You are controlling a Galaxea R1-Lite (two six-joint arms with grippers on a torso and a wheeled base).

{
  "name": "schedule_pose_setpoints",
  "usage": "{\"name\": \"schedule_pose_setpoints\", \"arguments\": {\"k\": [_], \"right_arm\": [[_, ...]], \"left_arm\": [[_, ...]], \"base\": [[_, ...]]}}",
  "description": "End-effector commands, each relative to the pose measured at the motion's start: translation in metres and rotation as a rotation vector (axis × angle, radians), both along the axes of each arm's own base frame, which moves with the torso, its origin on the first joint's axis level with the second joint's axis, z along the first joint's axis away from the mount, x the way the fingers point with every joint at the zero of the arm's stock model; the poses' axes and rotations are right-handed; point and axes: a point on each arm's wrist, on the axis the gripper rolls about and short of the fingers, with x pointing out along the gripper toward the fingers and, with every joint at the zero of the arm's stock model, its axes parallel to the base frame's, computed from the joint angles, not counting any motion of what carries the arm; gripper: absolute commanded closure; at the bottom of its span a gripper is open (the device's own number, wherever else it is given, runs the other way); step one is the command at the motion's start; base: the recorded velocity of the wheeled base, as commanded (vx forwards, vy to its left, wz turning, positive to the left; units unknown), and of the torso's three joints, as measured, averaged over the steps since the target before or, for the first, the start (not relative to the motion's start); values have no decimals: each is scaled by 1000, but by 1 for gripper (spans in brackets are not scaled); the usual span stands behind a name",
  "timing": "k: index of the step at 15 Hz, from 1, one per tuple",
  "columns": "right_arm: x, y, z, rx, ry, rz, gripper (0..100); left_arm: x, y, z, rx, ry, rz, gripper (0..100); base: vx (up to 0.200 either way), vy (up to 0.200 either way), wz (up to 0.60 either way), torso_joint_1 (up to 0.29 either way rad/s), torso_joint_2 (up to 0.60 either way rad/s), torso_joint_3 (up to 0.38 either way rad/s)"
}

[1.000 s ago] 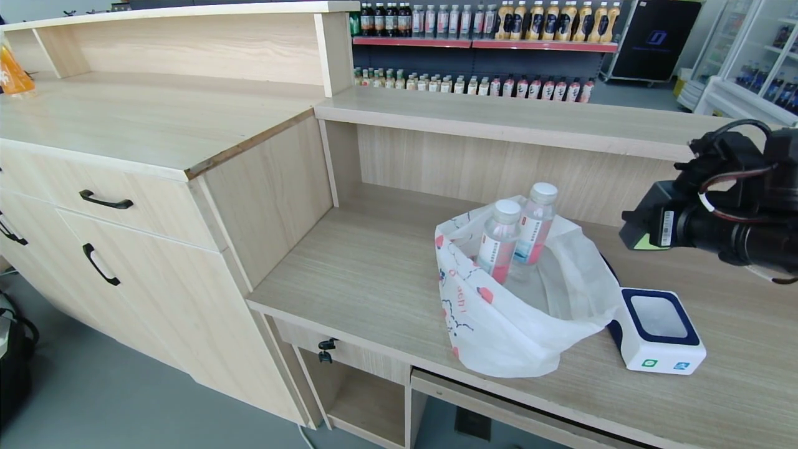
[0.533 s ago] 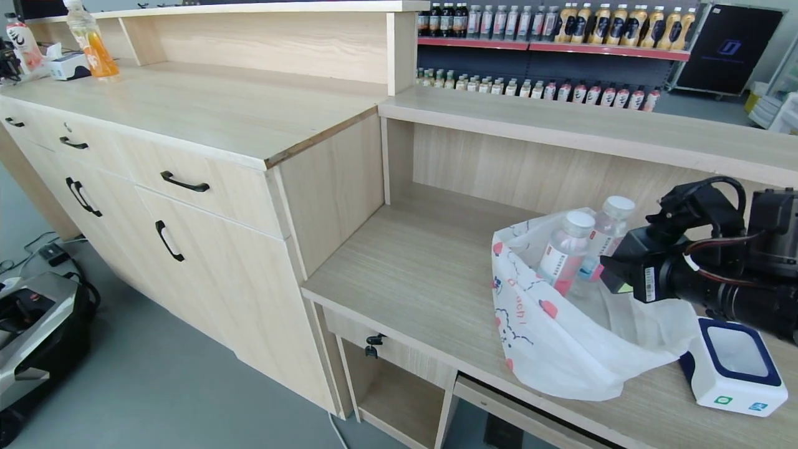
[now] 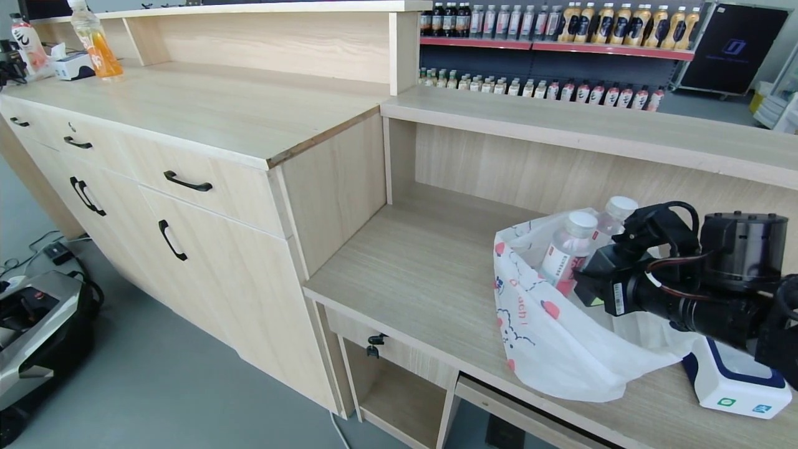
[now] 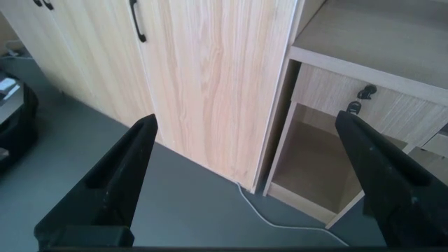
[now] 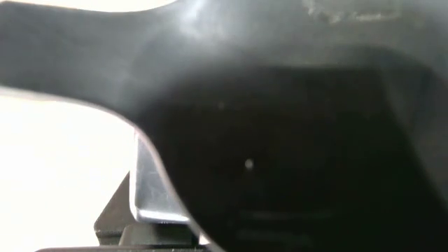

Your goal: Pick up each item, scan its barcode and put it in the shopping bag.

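Observation:
A white shopping bag point(image 3: 555, 340) with red prints stands open on the lower counter point(image 3: 424, 268). Two clear bottles with white caps, one point(image 3: 568, 246) in front of the other point(image 3: 614, 215), stand upright inside it. My right gripper point(image 3: 589, 282) hangs over the bag's mouth, just beside the bottles; a small yellow-green patch point(image 3: 595, 302) shows under its tip. A dark curved surface point(image 5: 280, 140) sits right against the right wrist camera. My left gripper point(image 4: 245, 185) is open and holds nothing, low beside the cabinet front point(image 4: 210, 77) above the grey floor.
A white scanner point(image 3: 739, 386) with a blue rim sits right of the bag, partly under my right arm. On the raised counter point(image 3: 206, 106) at far left stand an orange drink bottle point(image 3: 92, 40), another bottle point(image 3: 28, 47) and a small box point(image 3: 72, 65). Drink shelves line the back.
The head camera has swung left, bringing the raised counter's far end into sight. Relative to the bag, my right arm has moved left and down, from beside it to over its mouth.

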Motion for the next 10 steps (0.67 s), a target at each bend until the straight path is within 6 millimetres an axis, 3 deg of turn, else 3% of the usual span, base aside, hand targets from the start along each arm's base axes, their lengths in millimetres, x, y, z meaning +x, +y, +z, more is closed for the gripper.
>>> {"name": "schedule_pose_setpoints", "arguments": {"k": [1, 6, 10], "right_arm": [[13, 4, -19, 12, 30, 46, 100], [27, 12, -36, 25, 22, 105, 100], [22, 16, -38, 21, 42, 121, 100]], "left_arm": [[0, 0, 0, 0, -1, 0, 0], [0, 0, 0, 0, -1, 0, 0], [0, 0, 0, 0, -1, 0, 0]], "base": [[0, 0, 0, 0, 0, 0], [0, 0, 0, 0, 0, 0], [0, 0, 0, 0, 0, 0]]}}
